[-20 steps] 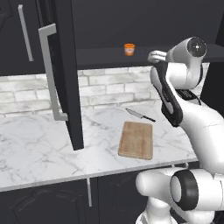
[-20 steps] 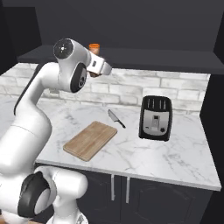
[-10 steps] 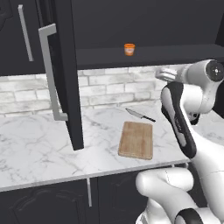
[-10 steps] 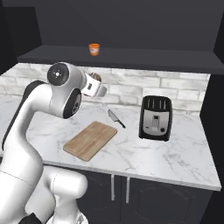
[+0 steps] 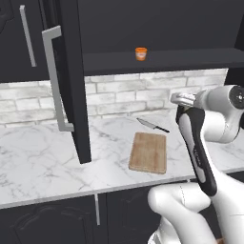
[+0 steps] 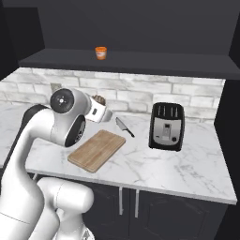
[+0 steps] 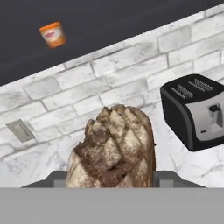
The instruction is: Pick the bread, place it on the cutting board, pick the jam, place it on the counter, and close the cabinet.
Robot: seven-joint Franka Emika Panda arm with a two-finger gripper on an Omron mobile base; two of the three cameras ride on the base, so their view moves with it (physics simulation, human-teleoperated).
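White marble table with grey veins [image 6: 187, 173] runs across the lower half of both base views, under a pale brick backsplash; dark upper cabinet [image 5: 66, 81] stands with its door swung open at left of the left base view, long silver handle facing out.

Pincer [image 7: 111, 177] closed on the small brown crusty piece of bread [image 7: 113, 148]; loaf centred low in the hand view, and seen again at the wrist at left-centre of the right base view [image 6: 98, 100]; held up off the table, behind the board's far edge.

Rectangular light-brown wooden cutting board [image 6: 97, 150] bare, at centre-left of that view; dark-handled knife [image 6: 123, 126] just beyond it; black toaster [image 6: 166, 125] to its right.

Small orange jam jar [image 6: 101, 52] on the cabinet shelf, upper centre.

Step judged: bread carry, first placement not yet done; next move calls for bringing the loaf forward and down over the board's middle, then releasing; jam and door remain.
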